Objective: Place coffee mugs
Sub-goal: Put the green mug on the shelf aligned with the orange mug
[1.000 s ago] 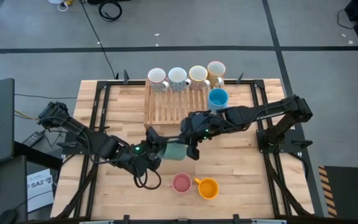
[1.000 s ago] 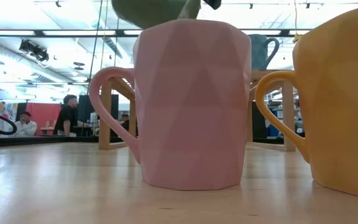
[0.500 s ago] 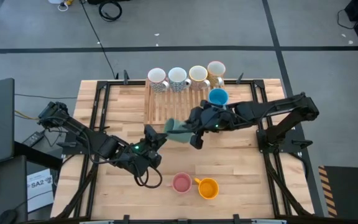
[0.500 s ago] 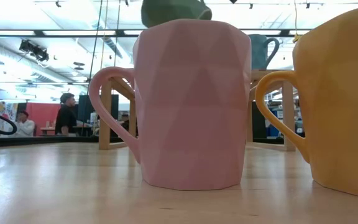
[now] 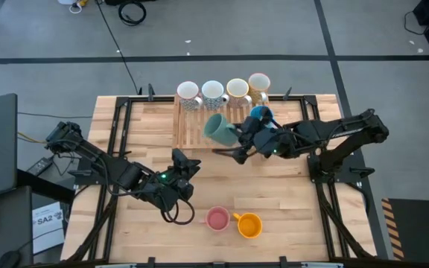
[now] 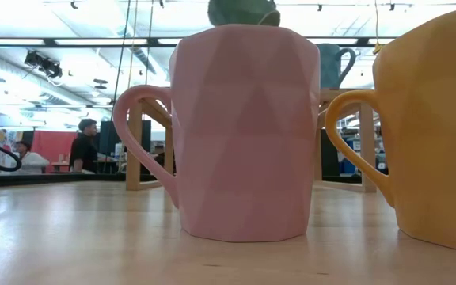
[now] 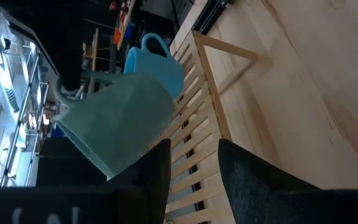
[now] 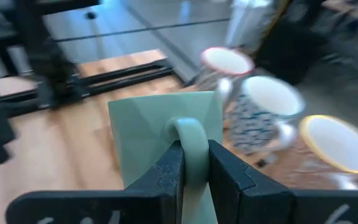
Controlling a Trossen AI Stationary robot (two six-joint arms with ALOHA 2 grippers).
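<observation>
Wooden boards make up my table, and a slatted wooden rack lies at its far side, around twelve o'clock from the middle in the high view.

I am carrying the green mug in the air. My right gripper has its two fingers squeezed on the mug's handle, which shows clearly in the right wrist view. The mug is tipped on its side, so its long way runs about from ten o'clock to four o'clock, with the gripper at the four o'clock end. It hangs over the rack.

Four pale mugs stand in a row along the rack's far edge: a dark-patterned mug, a white mug, a cream mug and another cream mug. The blue mug stands just behind my right arm, at about two o'clock from the green one.

I think the next move is to set the green mug down on the rack, in front of the row. For that it must swing upright first, and the free spot looks to be right under it and toward nine o'clock. The blue mug is close, so I should watch it.

My left gripper waits at about seven o'clock from the green mug, its fingers apart and holding nothing. The pink mug and the orange mug sit near the table's front edge, at six o'clock.
</observation>
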